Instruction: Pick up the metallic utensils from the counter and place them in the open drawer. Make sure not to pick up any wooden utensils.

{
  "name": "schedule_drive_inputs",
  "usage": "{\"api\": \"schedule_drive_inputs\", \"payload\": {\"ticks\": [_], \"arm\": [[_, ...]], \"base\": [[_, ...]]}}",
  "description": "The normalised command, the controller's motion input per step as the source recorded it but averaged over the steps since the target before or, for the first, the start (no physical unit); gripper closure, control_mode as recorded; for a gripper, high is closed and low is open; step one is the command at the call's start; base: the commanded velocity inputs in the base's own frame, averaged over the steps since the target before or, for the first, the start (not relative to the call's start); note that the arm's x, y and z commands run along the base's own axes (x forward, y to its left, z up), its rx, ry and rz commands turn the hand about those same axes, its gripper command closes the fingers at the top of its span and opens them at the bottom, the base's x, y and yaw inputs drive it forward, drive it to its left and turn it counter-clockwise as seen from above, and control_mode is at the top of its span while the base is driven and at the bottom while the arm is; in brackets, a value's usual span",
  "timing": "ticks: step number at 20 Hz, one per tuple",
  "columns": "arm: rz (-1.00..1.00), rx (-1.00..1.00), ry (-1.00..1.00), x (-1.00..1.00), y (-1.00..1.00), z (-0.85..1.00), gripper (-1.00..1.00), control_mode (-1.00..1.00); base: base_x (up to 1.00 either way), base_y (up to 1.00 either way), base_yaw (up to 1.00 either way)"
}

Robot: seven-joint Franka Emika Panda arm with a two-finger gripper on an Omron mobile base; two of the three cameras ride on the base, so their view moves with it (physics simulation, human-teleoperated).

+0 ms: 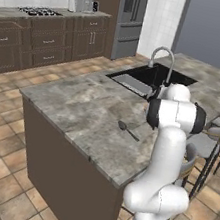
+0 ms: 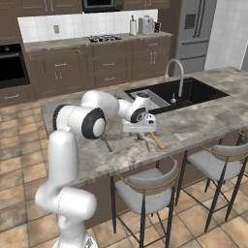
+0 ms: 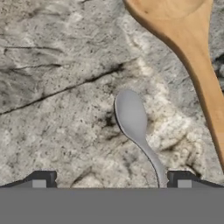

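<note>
Hovering low over the surface [image 1: 82, 107], the tool [image 3: 112, 179] has its two dark tips spread wide with nothing between them, so it isn't holding anything. In the hand view the small grey metal spoon [image 3: 133, 122] lies flat on the marbled stone, bowl away from the tool and handle running back toward the tool's right-side tip, passing out of sight under the tool just beside it. The wooden spoon [image 3: 192, 57] sits close to the metal spoon on that same side, clearly bigger, its long tan handle slanting down the edge of the picture; the two don't touch.

From the right base view, the tool [image 2: 139, 130] hangs off the end of the white arm just above the surface, on the near side of the black sink [image 2: 193, 94] and toward the stools. The wooden spoon's handle [image 2: 156, 140] pokes out from under the hand, pointing toward the stool-side edge. A slim dark utensil [image 2: 106, 144] lies on the stone left of the hand, well away from the sink; can't tell from here if it's the knife.

In the left base view a dark utensil [image 1: 128, 130] lies on the surface just left of the arm, on the near side of the sink [image 1: 148, 78]. Too small to tell which one it is.
</note>
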Motion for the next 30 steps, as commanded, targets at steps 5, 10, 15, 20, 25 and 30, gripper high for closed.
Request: {"api": "schedule_drive_inputs", "payload": {"ticks": [5, 10, 15, 20, 25, 30], "arm": [[0.04, 0.00, 0.00, 0.32, -0.03, -0.16, -1.00, -1.00], [0.08, -0.01, 0.02, 0.13, -0.10, -0.23, -1.00, -1.00], [0.07, -0.03, 0.10, 0.00, -0.46, -0.44, -1.00, -1.00], [0.05, 0.00, 0.03, 0.10, -0.05, -0.20, -1.00, -1.00], [0.06, -0.02, 0.03, 0.13, -0.02, -0.35, -1.00, -1.00], [0.06, -0.11, 0.10, -0.14, -0.06, -0.71, 1.00, -1.00]], "base": [[0.00, 0.00, 0.00], [0.00, 0.00, 0.00], [0.00, 0.00, 0.00], [0.00, 0.00, 0.00], [0.00, 0.00, 0.00], [0.00, 0.00, 0.00]]}}
